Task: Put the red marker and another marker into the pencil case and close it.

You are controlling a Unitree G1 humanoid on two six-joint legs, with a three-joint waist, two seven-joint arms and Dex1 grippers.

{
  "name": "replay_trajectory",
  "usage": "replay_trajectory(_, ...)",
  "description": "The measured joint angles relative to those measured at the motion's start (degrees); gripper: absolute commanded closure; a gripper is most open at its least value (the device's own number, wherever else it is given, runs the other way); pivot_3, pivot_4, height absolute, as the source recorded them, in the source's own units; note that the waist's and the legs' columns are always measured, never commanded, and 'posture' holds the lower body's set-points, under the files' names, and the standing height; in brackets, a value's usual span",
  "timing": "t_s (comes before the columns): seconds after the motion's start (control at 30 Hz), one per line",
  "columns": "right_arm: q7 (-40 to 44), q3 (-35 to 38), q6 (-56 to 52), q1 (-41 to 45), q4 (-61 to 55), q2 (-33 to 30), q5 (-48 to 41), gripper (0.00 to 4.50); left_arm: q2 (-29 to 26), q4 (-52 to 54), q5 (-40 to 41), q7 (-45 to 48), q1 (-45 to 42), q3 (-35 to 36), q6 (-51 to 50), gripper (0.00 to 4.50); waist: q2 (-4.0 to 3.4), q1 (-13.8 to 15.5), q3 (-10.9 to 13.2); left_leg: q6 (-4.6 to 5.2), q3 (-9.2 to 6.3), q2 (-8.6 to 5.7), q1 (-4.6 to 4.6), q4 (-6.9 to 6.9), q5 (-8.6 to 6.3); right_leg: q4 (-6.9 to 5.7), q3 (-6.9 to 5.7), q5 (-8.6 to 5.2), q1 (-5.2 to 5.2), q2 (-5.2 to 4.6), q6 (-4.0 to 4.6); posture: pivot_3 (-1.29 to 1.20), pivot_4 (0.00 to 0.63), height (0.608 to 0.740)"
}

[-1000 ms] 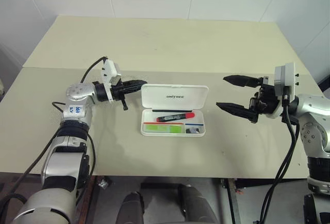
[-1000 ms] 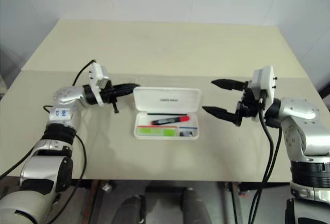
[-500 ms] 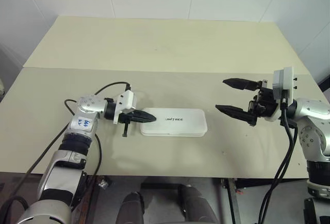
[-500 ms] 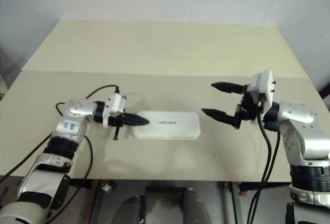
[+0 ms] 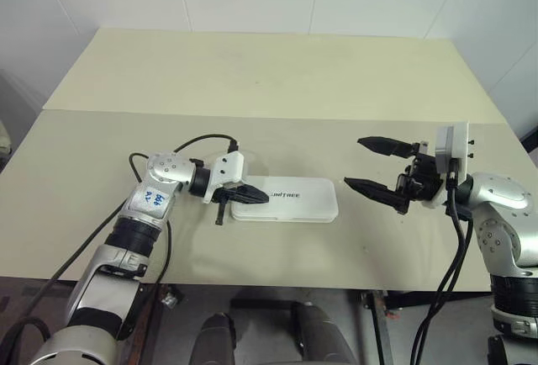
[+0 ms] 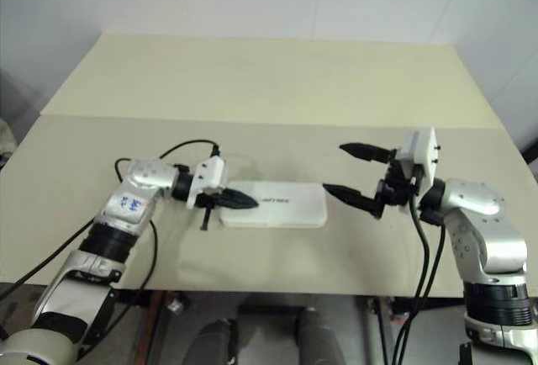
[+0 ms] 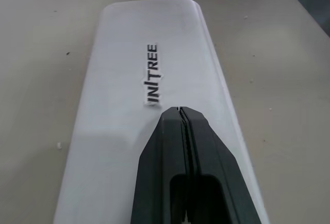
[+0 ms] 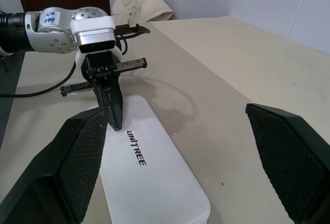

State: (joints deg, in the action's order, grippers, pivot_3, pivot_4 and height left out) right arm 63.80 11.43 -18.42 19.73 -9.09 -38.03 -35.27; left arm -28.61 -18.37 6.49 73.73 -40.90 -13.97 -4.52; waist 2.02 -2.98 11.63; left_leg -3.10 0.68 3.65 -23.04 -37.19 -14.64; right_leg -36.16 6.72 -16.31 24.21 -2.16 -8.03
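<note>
Pencil case (image 5: 286, 200): white hard shell, lying flat on the beige table (image 5: 252, 79) between my two arms, lid down and shut; the dark UNITREE lettering faces up on the lid.
Contents: the shut lid hides the inside, but before it was shut I saw a red-capped marker and green items in the case.
My left gripper (image 5: 262, 198): my two black fingers are pressed together with nothing between them; the tip sits over the case's left end, on or just above the lid, close to the lettering. From my left wrist view I cannot tell whether the tip touches.
My right gripper (image 5: 370, 166): my fingers stand wide apart and bare, pointing toward the case from its right side, near its right end but clear of it and above the table.
Table: bare around the case.
</note>
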Motion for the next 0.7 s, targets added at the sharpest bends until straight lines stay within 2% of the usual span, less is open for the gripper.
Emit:
replay_trajectory(0.2, -0.2, -0.1, 1.0, 0.0, 0.0, 0.3, 0.3, 0.0, 1.9, 2.9, 4.8, -2.2, 2.2, 2.9, -7.9, 4.45, 0.01, -0.1, 0.0, 0.0, -0.02, 0.0, -0.02, 0.01, 0.0, 0.01, -0.01, 0.0, 0.02, 0.01, 0.0, 0.0, 0.15, 0.74)
replay_trajectory(0.27, 0.1, -0.4, 1.7, 0.1, 0.4, 0.3, 1.0, 0.0, 2.2, 4.5, 8.1, -3.6, 2.3, 5.7, -10.5, 4.45, 0.01, -0.2, 0.0, 0.0, -0.03, 0.01, -0.03, 0.03, 0.0, 0.01, -0.02, 0.0, 0.03, 0.01, 0.0, 0.0, 0.15, 0.74)
replay_trajectory(0.33, 0.5, -0.6, 3.1, 0.6, 2.0, 0.3, 1.9, 0.0, 1.7, 6.8, 13.5, -5.3, 2.3, 12.2, -12.7, 4.45, 0.02, -0.3, 0.0, 0.0, -0.03, 0.01, -0.03, 0.06, 0.0, 0.02, -0.02, 0.0, 0.05, 0.01, 0.0, 0.0, 0.15, 0.74)
replay_trajectory(0.47, 0.7, -1.1, 6.0, 2.0, 6.2, 0.3, 3.8, 0.0, -4.3, 12.3, 19.8, -5.0, 5.6, 21.3, -14.0, 3.59, 0.0, -0.4, 0.0, 0.0, -0.02, 0.02, 0.0, 0.15, 0.0, 0.02, -0.03, -0.02, 0.07, 0.0, 0.03, 0.0, 0.15, 0.74)
replay_trajectory(0.7, 1.6, -1.0, 8.8, 2.4, 9.9, 0.1, 5.0, 0.0, -9.4, 15.3, 21.8, -7.9, 12.9, 28.3, -14.9, 1.32, 0.02, 0.2, 0.0, -0.01, -0.01, 0.01, -0.07, 0.07, 0.0, 0.11, -0.04, 0.0, 0.06, -0.03, 0.01, 0.0, 0.15, 0.74)
